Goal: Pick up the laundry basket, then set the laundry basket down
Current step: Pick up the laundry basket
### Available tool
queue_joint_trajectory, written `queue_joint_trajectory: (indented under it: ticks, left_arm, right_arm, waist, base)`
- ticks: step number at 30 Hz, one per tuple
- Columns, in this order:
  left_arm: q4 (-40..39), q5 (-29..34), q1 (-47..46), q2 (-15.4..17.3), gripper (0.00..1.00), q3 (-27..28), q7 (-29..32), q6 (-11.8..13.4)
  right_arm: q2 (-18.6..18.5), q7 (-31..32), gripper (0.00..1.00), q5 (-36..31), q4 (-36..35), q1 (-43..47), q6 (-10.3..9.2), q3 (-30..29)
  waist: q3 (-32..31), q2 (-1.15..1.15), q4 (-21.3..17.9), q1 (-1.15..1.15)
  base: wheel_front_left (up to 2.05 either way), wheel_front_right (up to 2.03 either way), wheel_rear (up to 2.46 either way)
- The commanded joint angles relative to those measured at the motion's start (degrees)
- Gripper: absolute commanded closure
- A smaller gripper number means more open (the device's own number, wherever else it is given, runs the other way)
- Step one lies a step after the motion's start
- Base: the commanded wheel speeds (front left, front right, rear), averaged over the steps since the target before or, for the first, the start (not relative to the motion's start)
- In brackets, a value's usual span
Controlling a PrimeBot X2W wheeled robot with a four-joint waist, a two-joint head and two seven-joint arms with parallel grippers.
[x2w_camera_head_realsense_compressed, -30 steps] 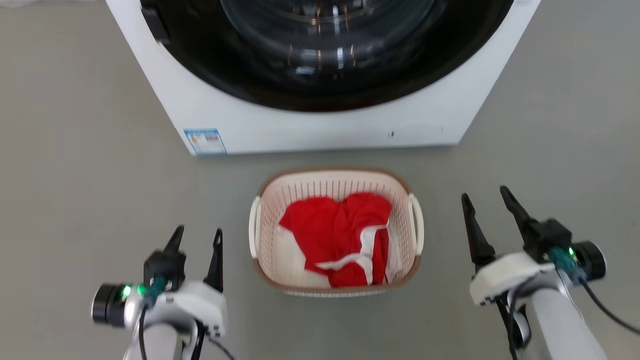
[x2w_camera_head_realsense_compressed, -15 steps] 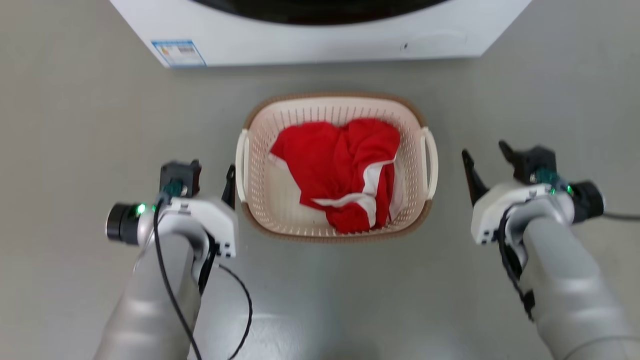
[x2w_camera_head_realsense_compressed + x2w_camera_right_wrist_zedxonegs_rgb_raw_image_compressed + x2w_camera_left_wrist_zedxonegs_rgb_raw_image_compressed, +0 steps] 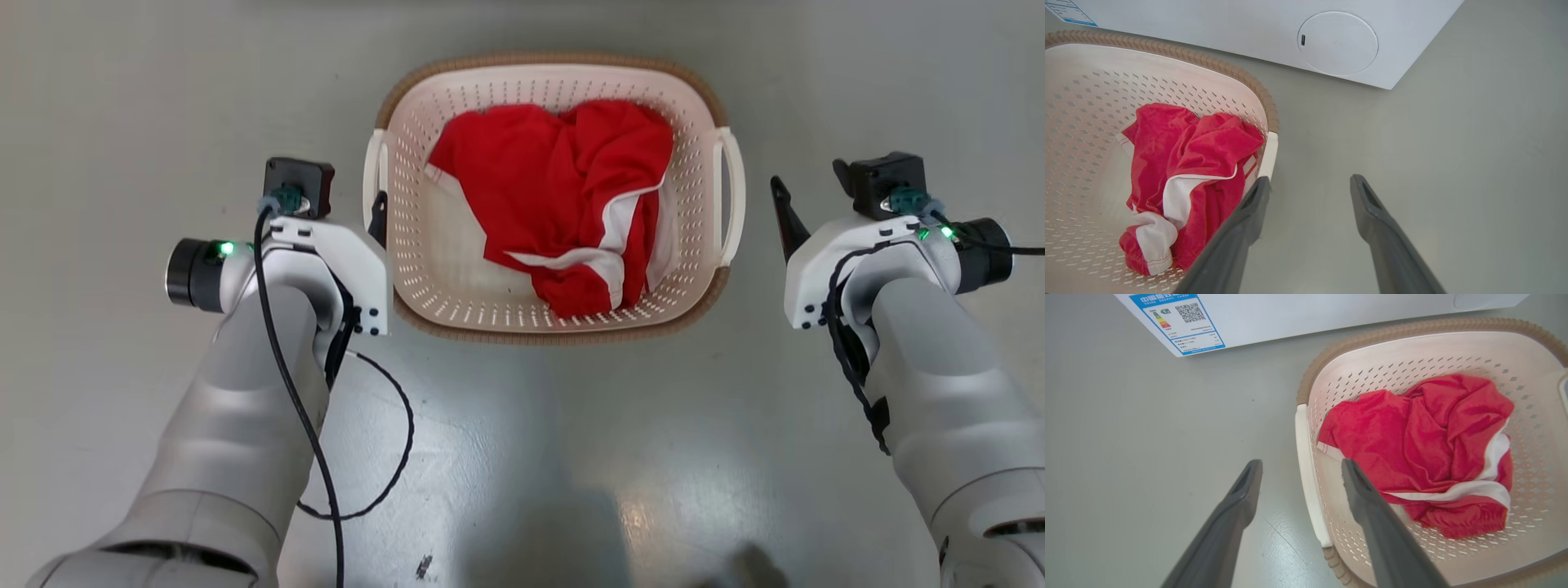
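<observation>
Here the laundry basket sits on the grey floor near the washer, holding a red-and-white garment. The left gripper, fingers apart, brackets its left handle. The right gripper, likewise spread, hangs beside the right handle.

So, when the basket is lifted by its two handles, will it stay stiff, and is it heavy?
The basket probably keeps its shape: its perforated plastic walls and thick rim look rigid. Likely light, since it holds just one crumpled red garment. The narrow loop handles may flex a little under load.
</observation>
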Motion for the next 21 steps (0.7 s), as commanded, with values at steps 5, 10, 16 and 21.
queue_joint_trajectory:
  ticks: [5, 10, 16, 21]
  left_arm:
    - [0.96, -0.64, -2.40, 1.33, 0.00, -0.12, 1.42, -0.02]
    - [1.80, -0.33, -4.47, 1.30, 0.00, -1.40, 2.81, -0.44]
    - [2.39, 0.09, -6.28, 1.29, 0.00, -2.63, 5.12, -0.13]
    - [2.71, 0.01, -7.65, 1.63, 0.00, -3.14, 6.33, 0.45]
  right_arm:
    - [0.85, -0.14, 0.00, -2.13, 0.75, -0.99, 0.35, -0.41]
    - [1.25, -0.39, 0.00, -3.34, 1.20, -2.31, 0.35, -1.26]
    - [1.77, -0.54, 0.00, -4.26, 1.64, -3.34, 0.35, -1.84]
    - [2.17, -0.70, 0.00, -4.47, 2.21, -4.40, 0.35, -1.92]
  waist:
    - [2.69, 0.00, 0.02, 0.00]
    - [4.81, 0.00, -0.23, 0.00]
    - [6.53, 0.00, -0.28, 0.00]
    - [7.69, 0.00, -0.29, 0.00]
  base:
    - [0.00, 0.00, 0.00]
    - [0.00, 0.00, 0.00]
    - [0.00, 0.00, 0.00]
    - [0.00, 0.00, 0.00]
